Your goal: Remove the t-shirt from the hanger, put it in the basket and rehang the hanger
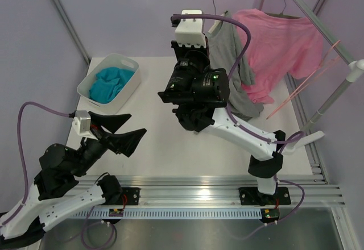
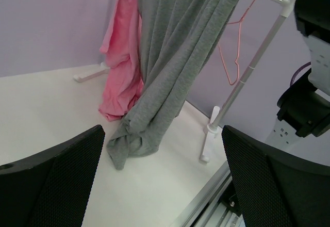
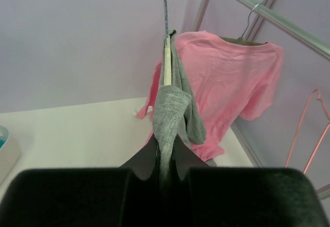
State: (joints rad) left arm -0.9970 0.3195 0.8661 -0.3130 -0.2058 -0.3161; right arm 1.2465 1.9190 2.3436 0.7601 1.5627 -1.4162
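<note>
The grey t-shirt [image 3: 178, 90] hangs on the cream hanger [image 3: 167, 64], whose metal hook [image 3: 165, 5] points up. In the top view the t-shirt [image 1: 228, 51] hangs left of the pink shirt. Its lower end [image 2: 135, 136] lies bunched on the table. My right gripper [image 3: 166, 152] is raised and shut on a fold of the grey t-shirt just below the hanger's shoulder end. My left gripper [image 1: 135, 123] is open and empty, high over the table's near left, pointing towards the hanging t-shirt; its fingers [image 2: 56, 185] frame the left wrist view.
A pink t-shirt [image 1: 278, 45] hangs on the metal rail [image 3: 268, 13] right behind the grey one. Thin pink wire hangers [image 2: 234, 57] hang by the rack post [image 2: 247, 77]. A white bin [image 1: 126, 62] with a teal cloth [image 1: 108, 85] stands at the back left.
</note>
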